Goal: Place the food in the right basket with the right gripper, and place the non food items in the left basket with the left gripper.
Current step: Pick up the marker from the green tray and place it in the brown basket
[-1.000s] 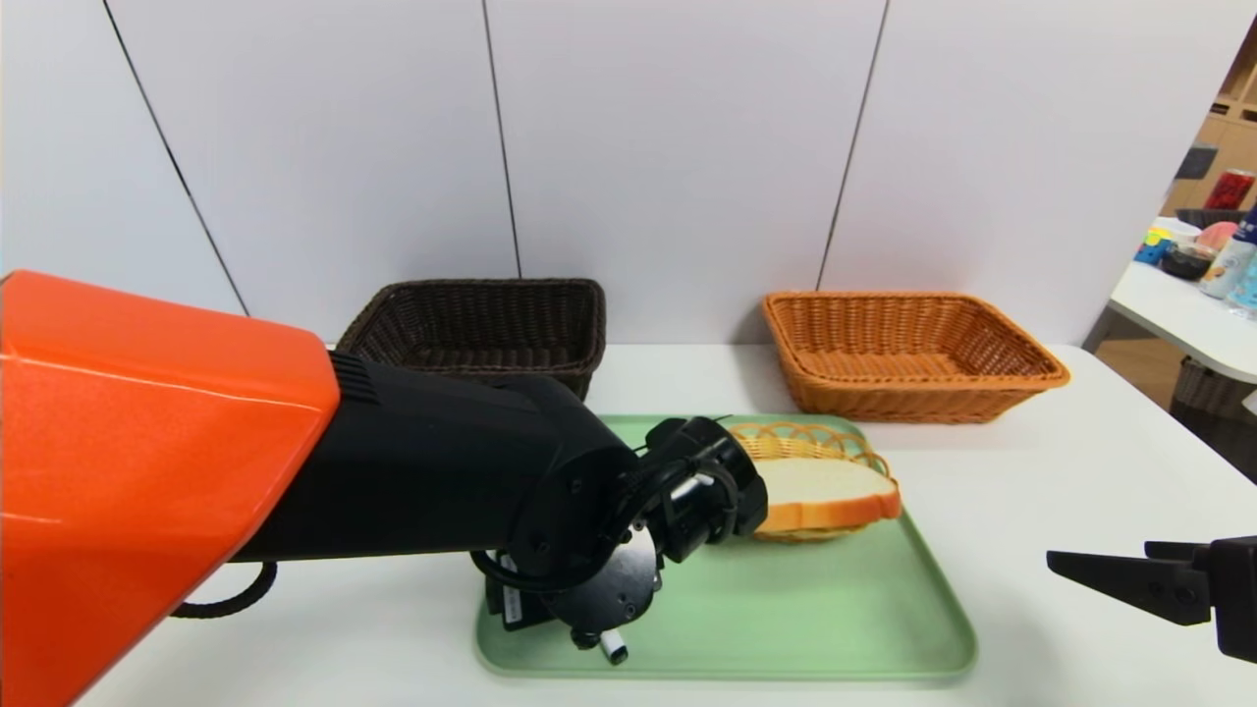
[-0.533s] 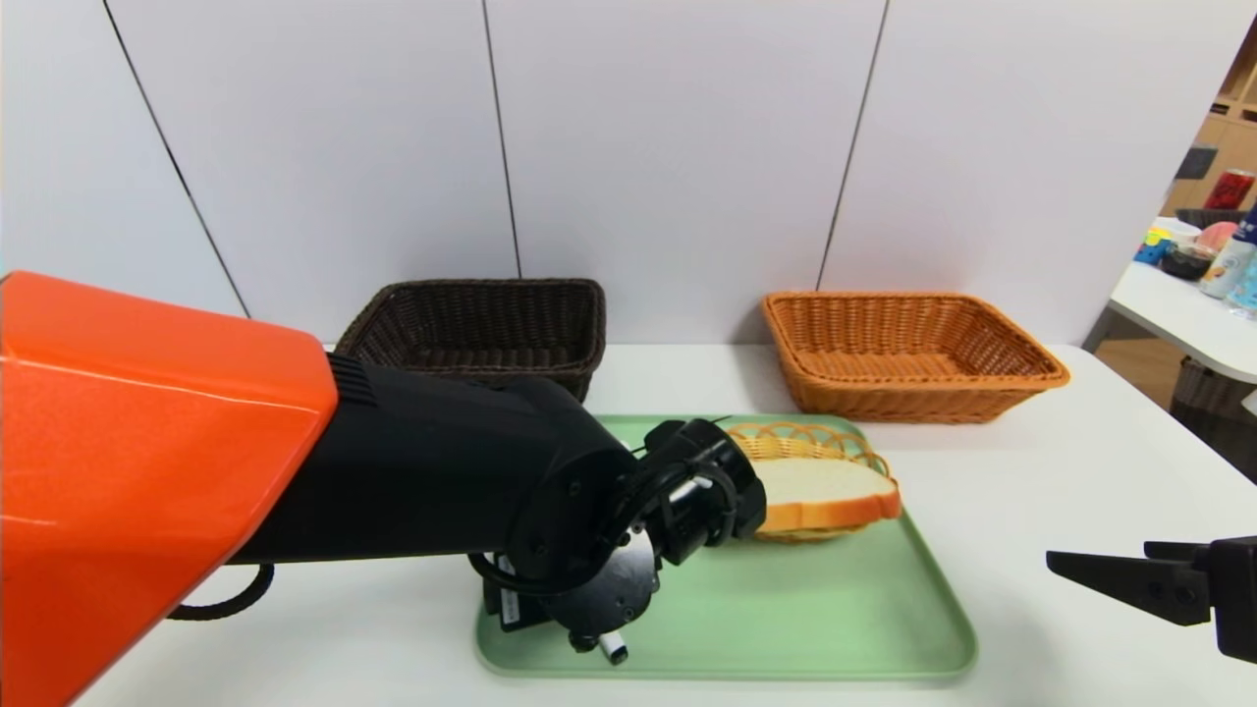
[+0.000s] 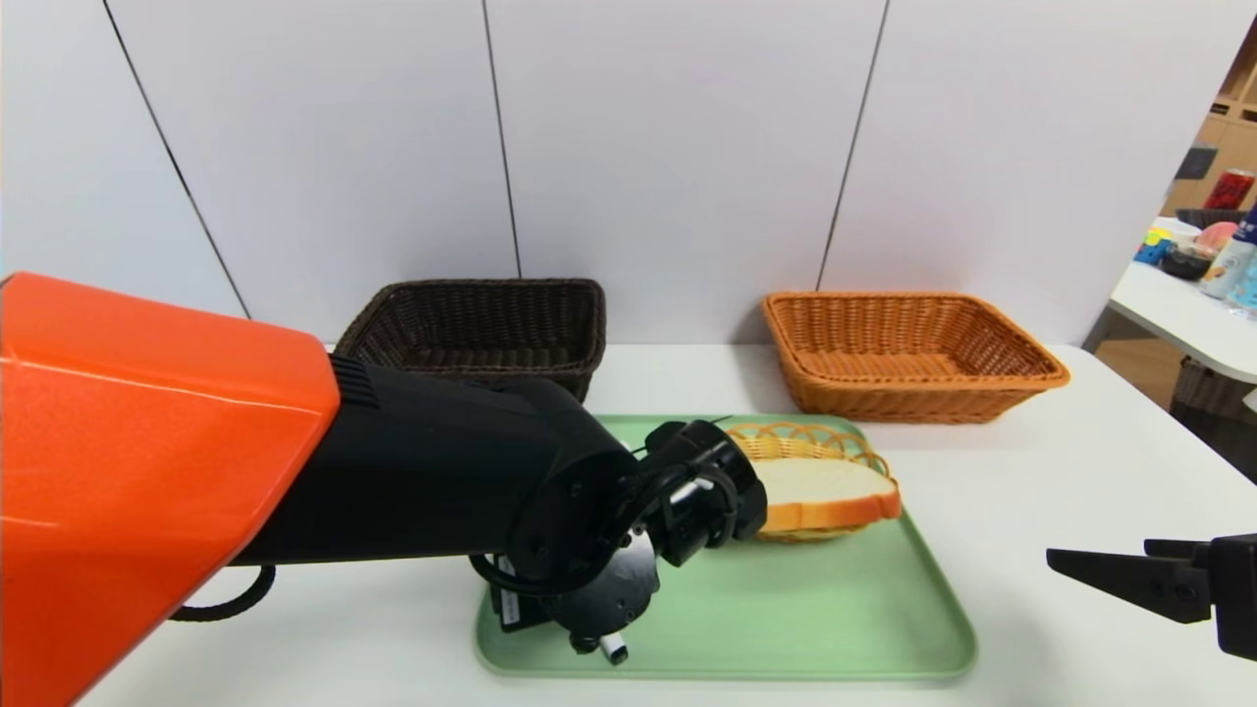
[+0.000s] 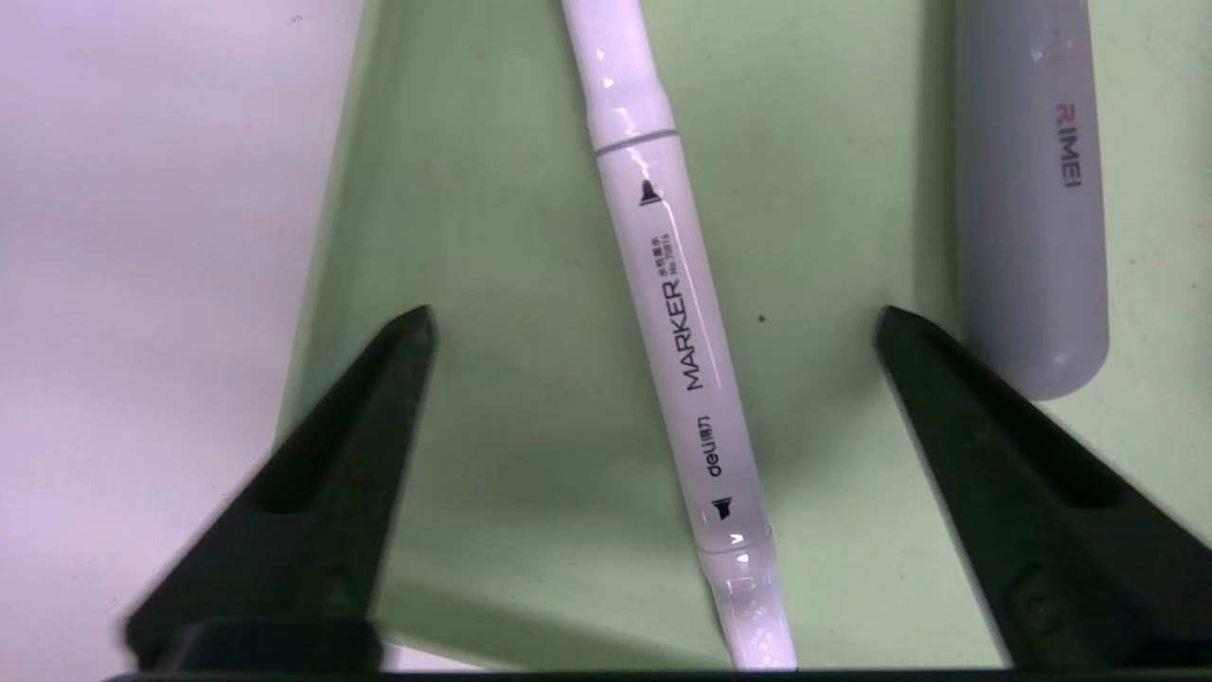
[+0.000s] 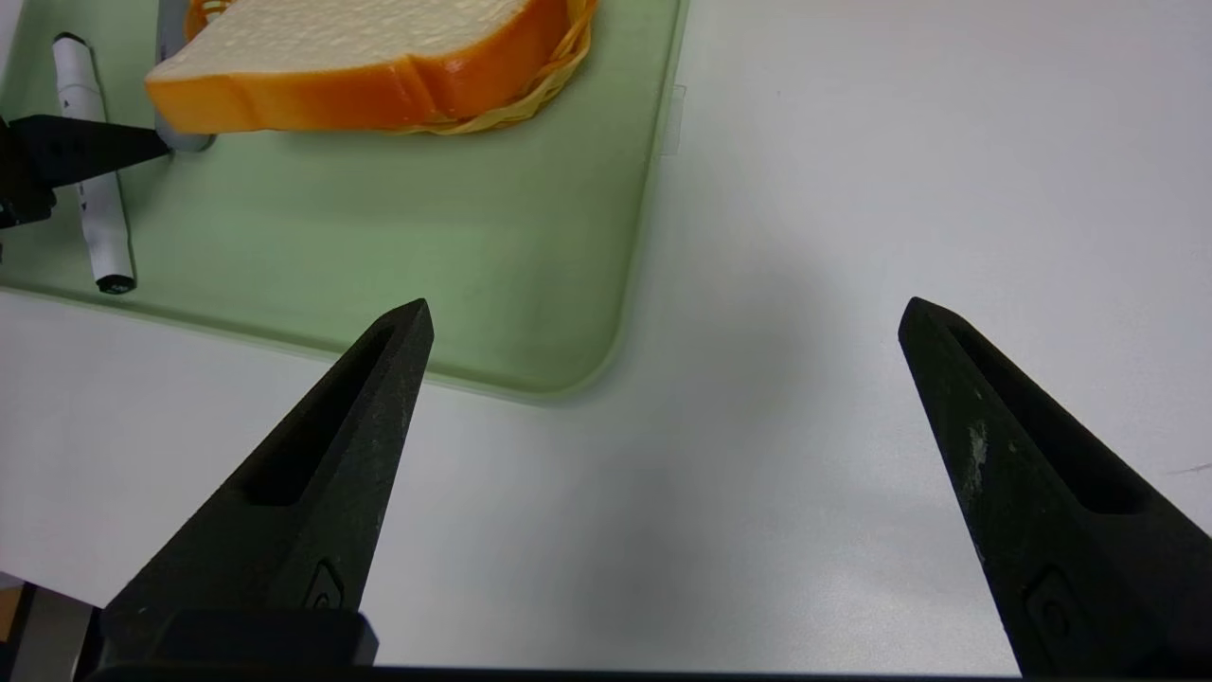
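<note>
On the white table, the left gripper (image 4: 653,322) hangs low over the green tray's (image 3: 835,619) near-left corner, jaws wide astride the untouched marker pen (image 4: 677,322), bread slice (image 3: 825,491) resting on a small yellow basket (image 3: 800,437) at the tray's far-right corner, the right gripper (image 5: 663,317) splayed apart over bare table.

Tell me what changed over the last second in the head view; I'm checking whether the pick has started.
Nothing visibly changed. The left gripper hangs over the marker pen on the green tray, jaws open on either side of it, with the bread on the small oval basket. The right gripper sits open off to the right.
</note>
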`<move>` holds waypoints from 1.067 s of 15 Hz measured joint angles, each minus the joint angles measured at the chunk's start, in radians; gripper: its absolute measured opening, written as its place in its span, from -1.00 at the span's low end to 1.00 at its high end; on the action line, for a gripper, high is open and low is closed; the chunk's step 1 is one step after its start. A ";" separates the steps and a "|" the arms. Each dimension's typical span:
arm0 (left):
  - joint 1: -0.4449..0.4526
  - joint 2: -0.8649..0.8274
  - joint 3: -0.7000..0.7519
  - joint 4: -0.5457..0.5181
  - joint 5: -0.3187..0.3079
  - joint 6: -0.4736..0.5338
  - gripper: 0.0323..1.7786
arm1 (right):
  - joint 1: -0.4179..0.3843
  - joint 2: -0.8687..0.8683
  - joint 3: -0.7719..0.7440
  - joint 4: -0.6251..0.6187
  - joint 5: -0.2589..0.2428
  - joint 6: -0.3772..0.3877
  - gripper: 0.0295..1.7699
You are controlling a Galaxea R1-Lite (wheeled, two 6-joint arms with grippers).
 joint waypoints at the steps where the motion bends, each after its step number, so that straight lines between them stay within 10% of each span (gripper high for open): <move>1: 0.000 0.000 0.000 0.000 0.001 0.000 0.44 | 0.000 0.000 0.000 0.000 0.000 0.000 0.92; 6: 0.000 0.001 0.000 0.000 0.001 0.000 -0.19 | 0.000 0.000 0.000 0.000 0.000 -0.001 0.92; 7: 0.000 0.003 0.000 0.000 0.002 0.000 -0.73 | 0.000 0.000 -0.001 0.000 0.000 0.000 0.92; 8: 0.001 0.004 0.000 0.000 0.003 0.000 -0.84 | 0.000 0.000 -0.002 0.000 0.000 0.000 0.92; 16: 0.001 -0.001 -0.010 0.001 0.002 0.003 -0.84 | 0.000 -0.001 0.003 0.000 0.000 0.000 0.92</move>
